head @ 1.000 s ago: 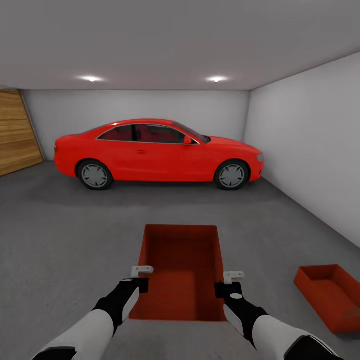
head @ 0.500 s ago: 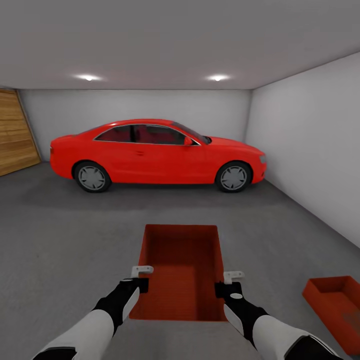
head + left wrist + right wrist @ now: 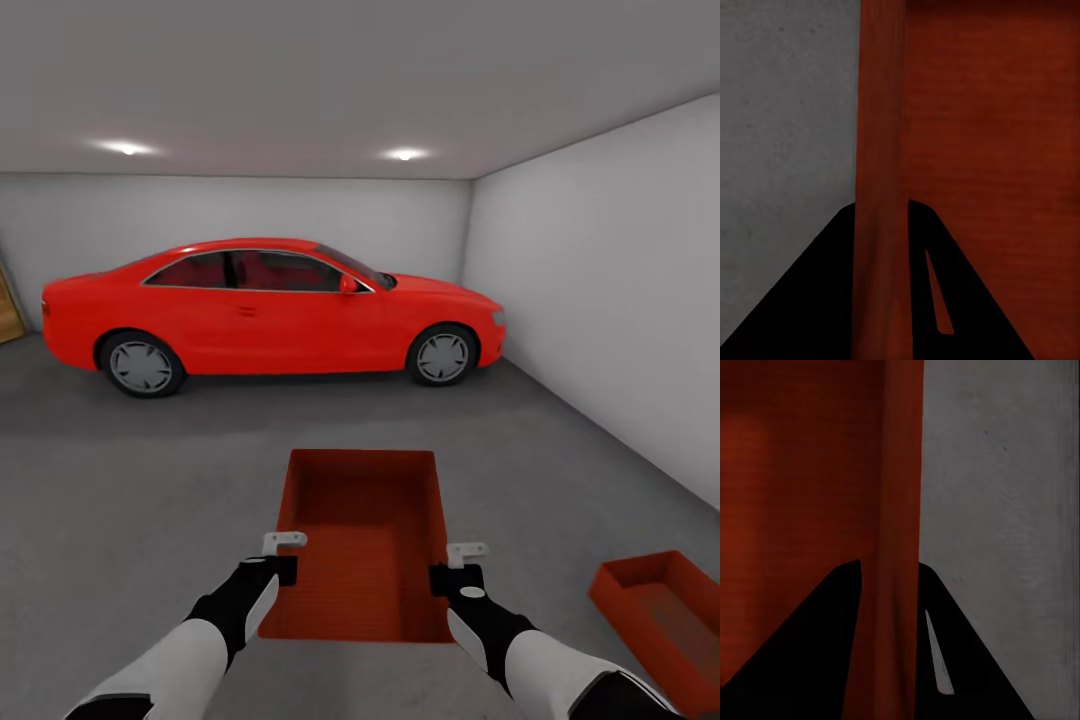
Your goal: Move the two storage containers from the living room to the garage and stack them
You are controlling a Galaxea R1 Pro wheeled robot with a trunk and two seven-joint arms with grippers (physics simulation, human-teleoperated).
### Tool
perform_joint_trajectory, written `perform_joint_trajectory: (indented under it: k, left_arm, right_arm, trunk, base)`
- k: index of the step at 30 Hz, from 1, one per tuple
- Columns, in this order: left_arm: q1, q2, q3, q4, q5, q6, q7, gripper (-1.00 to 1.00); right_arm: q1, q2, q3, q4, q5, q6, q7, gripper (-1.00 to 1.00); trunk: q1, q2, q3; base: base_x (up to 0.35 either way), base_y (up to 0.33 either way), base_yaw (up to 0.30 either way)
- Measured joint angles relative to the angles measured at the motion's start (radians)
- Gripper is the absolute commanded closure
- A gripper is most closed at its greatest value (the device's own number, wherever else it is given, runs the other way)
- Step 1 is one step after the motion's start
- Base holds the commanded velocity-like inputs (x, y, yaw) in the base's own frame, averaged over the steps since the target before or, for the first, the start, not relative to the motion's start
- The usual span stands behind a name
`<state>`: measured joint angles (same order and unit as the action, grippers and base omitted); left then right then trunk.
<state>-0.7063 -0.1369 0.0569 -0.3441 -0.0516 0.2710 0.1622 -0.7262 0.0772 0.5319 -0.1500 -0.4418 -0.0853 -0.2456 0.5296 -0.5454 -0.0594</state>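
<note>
Orange-red, the carried container [image 3: 365,545] hangs before the robot — left hand [image 3: 283,556] clamped on its left wall, right hand [image 3: 451,566] on its right. The second container [image 3: 665,617] lies on the grey garage floor [image 3: 130,500], low right.

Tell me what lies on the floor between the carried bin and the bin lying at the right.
Nothing: in the head view only bare grey floor separates the carried bin from the other bin.

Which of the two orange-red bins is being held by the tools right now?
The storage container straight ahead, with the left tool and right tool clamped on its side walls. The other container sits untouched on the concrete floor, lower right.
</note>
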Motion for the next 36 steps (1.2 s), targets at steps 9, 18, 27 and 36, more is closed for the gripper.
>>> perform_joint_trajectory:
  k: [9,18,27,36]
  left_arm:
    - [0.000,0.000,0.000,0.000,0.000,0.000,0.000,1.00]
    - [0.000,0.000,0.000,0.000,0.000,0.000,0.000,1.00]
    - [0.000,0.000,0.000,-0.001,0.000,0.000,0.000,1.00]
    - [0.000,0.000,0.000,0.000,0.000,0.000,0.000,1.00]
  right_arm:
    - [0.000,0.000,0.000,0.000,0.000,0.000,0.000,1.00]
    - [0.000,0.000,0.000,0.000,0.000,0.000,0.000,1.00]
    - [0.000,0.000,0.000,0.000,0.000,-0.001,0.000,1.00]
    - [0.000,0.000,0.000,0.000,0.000,0.000,0.000,1.00]
  trunk:
    - [0.000,0.000,0.000]
    - [0.000,0.000,0.000]
    - [0.000,0.000,0.000]
    - [0.000,0.000,0.000]
  base:
    - [0.321,0.000,-0.287]
    - [0.322,0.000,-0.287]
    - [0.321,0.000,-0.286]
    - [0.322,0.000,-0.268]
